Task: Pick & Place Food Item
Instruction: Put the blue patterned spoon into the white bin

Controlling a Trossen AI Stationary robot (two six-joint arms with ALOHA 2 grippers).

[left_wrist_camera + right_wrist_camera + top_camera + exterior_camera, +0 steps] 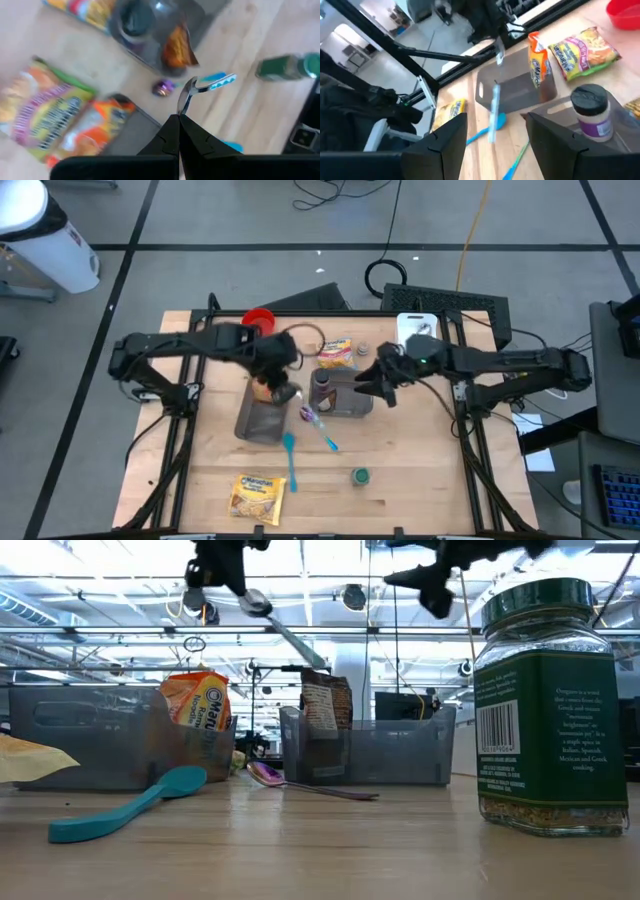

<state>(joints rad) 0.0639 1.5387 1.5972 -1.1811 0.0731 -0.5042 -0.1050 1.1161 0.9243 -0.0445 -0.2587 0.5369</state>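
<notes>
near counter edge: noodle packet (256,496), green jar (360,476) | centre: left claw (179,117) clamped on spoon (186,95), above left bin (262,420) holding orange packet (195,710) | right claw (492,125) apart, empty, beside right bin (345,402) | risk: thin handle pivots, spoon drops outside bin

Left gripper (178,117) clamped tight above the table; right gripper (495,131) half open
</notes>
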